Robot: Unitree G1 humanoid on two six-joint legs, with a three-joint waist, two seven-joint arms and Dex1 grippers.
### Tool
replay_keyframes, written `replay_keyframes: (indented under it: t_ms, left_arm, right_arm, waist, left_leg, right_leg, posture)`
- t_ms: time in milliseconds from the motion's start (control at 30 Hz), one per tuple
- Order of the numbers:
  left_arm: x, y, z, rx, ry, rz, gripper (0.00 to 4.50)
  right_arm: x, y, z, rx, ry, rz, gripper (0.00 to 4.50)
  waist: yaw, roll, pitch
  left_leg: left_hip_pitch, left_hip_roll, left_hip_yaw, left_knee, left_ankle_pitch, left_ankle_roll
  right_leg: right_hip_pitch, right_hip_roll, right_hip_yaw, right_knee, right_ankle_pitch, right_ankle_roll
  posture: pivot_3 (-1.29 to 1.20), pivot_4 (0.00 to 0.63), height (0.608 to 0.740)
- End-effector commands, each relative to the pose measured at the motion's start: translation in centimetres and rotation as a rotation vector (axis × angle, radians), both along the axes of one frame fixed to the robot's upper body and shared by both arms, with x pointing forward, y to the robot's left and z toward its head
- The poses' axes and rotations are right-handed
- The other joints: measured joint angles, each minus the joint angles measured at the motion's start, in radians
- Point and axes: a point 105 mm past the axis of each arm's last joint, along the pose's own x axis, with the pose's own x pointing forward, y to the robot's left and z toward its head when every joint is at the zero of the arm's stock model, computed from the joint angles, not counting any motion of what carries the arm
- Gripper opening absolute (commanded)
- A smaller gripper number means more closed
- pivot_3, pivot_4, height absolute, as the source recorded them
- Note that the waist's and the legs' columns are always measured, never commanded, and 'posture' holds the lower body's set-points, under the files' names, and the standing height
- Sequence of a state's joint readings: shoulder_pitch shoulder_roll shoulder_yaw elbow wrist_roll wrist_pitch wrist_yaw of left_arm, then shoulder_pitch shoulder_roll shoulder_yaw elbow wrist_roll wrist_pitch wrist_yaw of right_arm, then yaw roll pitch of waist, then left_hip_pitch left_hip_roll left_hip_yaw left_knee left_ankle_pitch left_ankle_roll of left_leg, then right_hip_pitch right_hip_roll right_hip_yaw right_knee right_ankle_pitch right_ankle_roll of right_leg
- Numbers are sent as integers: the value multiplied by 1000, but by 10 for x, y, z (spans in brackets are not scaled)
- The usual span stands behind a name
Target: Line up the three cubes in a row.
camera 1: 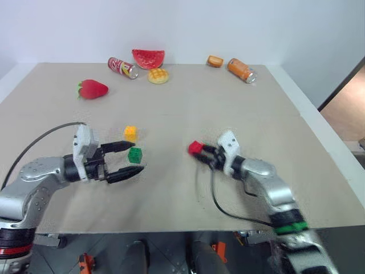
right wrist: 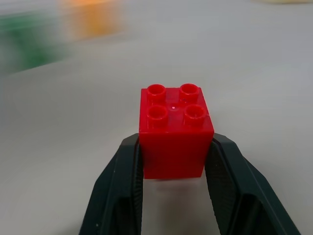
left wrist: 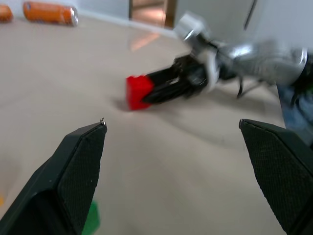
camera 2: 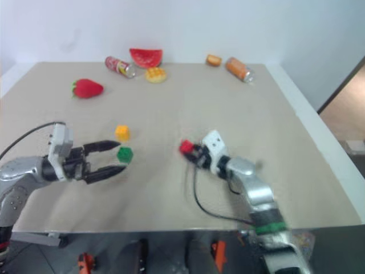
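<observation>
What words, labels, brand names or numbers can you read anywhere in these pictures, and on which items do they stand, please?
None can be read.
Red can: white markings, too small and blurred to read.
Orange can: printing too blurred to read.
Red cube, green cube, yellow-orange cube: no text visible.

You've got the red cube (right wrist: 175, 132) upright, studs up, pinched in the right gripper (camera 1: 206, 153); the yellow cube (camera 1: 130, 133) and green cube (camera 1: 135, 154) sit close together on the counter (camera 1: 188, 103).
</observation>
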State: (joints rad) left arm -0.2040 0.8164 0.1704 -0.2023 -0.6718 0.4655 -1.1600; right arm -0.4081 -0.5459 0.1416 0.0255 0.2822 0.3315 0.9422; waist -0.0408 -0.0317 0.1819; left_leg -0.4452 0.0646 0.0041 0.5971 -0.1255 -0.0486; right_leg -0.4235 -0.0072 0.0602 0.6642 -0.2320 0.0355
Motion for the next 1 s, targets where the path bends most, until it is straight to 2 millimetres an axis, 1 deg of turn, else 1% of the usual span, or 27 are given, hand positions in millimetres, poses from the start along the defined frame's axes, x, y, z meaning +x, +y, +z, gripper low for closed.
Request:
replay_keyframes:
  t_ms: [33,167,367,467,567,667,767,833,1000]
  left_arm:
    - [3,7,1,22,-29,-31,4500]
    - [1,14,-4,43,-35,-70,4500]
    - [-5,10,1,9,-25,-85,4500]
    - [-8,12,4,16,-20,-83,4500]
    - [-10,13,9,17,-24,-64,4500]
    - [-13,19,14,-2,-19,-41,4500]
    - [-15,22,14,4,-16,-23,4500]
    - [-17,25,14,8,-13,-17,4500]
    - [-24,23,12,0,-7,-1,4500]
  right_arm:
    - [-17,7,18,16,9,185,1202]
    - [-18,15,15,-27,-5,274,1202]
    - [0,38,17,-15,-90,308,1202]
    - [-1,46,15,-21,-95,368,1202]
    - [-4,43,11,-40,-79,419,1202]
    - [-7,39,10,-56,-75,458,1202]
    - [-11,34,4,-100,-77,495,1202]
    - [-12,34,2,-115,-79,509,1202]
    - [-5,22,4,-134,-74,504,1202]
  waist:
    - [-2,0,0]
    - [-10,-1,0]
    - [-7,-1,0]
    - [-5,-1,0]
    - [-4,0,0]
    - [-5,0,0]
    - [-5,0,0]
    - [-5,0,0]
    - [-5,0,0]
  left_leg:
    - [0,0,0,0,0,0]
    - [3,1,0,1,0,0]
    - [3,2,-1,1,0,0]
    - [2,2,0,0,0,-1]
    - [2,1,-1,-1,-1,-1]
    - [2,1,-1,-1,-1,-1]
    - [2,1,-1,0,-1,-1]
    - [2,2,-1,0,-1,-1]
    - [2,1,0,0,-1,-1]
  right_leg:
    - [0,0,0,0,0,0]
    - [-2,1,-1,0,3,-4]
    - [-2,2,-1,0,3,-5]
    - [-2,2,-1,0,2,-4]
    - [-2,2,-1,0,1,-3]
    - [-1,2,-1,0,1,-3]
    - [-2,2,-1,0,1,-3]
    - [-1,2,-1,0,1,-3]
    - [-2,1,-1,0,1,-4]
  posture:
    - [0,150,740]
    - [0,150,740]
    - [0,150,740]
    - [0,150,740]
    - [0,150,740]
    - [0,150,740]
    - [0,150,740]
    - [0,150,740]
    - [0,150,740]
